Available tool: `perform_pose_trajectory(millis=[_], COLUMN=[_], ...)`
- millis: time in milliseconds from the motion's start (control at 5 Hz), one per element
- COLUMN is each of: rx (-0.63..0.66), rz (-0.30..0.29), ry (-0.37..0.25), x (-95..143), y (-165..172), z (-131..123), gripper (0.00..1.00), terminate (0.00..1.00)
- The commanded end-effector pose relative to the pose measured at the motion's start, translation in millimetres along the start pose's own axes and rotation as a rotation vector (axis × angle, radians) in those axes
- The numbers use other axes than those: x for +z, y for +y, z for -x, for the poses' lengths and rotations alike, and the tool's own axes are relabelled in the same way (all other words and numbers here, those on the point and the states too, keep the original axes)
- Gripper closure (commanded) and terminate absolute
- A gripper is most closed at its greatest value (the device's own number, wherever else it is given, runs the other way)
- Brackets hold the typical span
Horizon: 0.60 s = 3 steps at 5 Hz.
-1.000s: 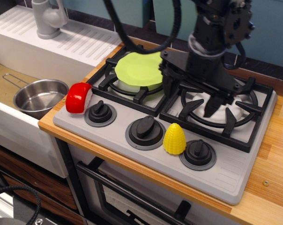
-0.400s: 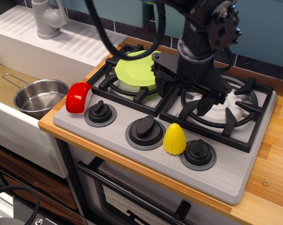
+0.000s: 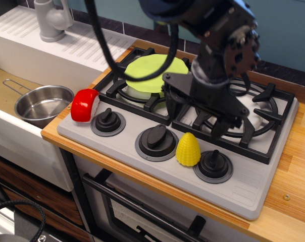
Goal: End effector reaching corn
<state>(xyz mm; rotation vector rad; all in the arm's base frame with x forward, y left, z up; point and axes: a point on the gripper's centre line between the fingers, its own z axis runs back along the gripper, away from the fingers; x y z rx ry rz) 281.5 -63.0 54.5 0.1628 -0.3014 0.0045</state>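
The yellow toy corn [image 3: 188, 149] stands upright on the grey stove panel, between the middle knob [image 3: 156, 141] and the right knob [image 3: 213, 165]. My black gripper [image 3: 194, 123] hangs just behind and above the corn, over the front of the burner grates. Its two dark pointed fingers are spread apart and hold nothing. One fingertip [image 3: 216, 132] points down close behind the right knob. The gripper does not touch the corn.
A red-and-white toy [image 3: 85, 105] sits at the stove's left front corner by the left knob [image 3: 108, 121]. A green plate [image 3: 151, 71] lies on the left burner. A steel pot [image 3: 43, 104] sits in the sink on the left, with a faucet [image 3: 51, 20] behind.
The gripper has come down a little, closer to the corn. The corn and the other things have not moved.
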Motion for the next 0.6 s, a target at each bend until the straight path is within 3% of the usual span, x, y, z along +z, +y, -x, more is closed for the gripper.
perform_pose_trajectory(millis=[0, 200, 400], rx=[0.027, 0.029, 0.029], rz=[0.037, 0.034, -0.005], ry=[-0.027, -0.011, -0.009], x=[7.8, 7.0, 6.8], y=[-0.6, -0.5, 0.4], z=[-8.1, -7.7, -7.7], gripper=[0.0, 0.0, 0.0], terminate=[0.0, 0.0, 1.0])
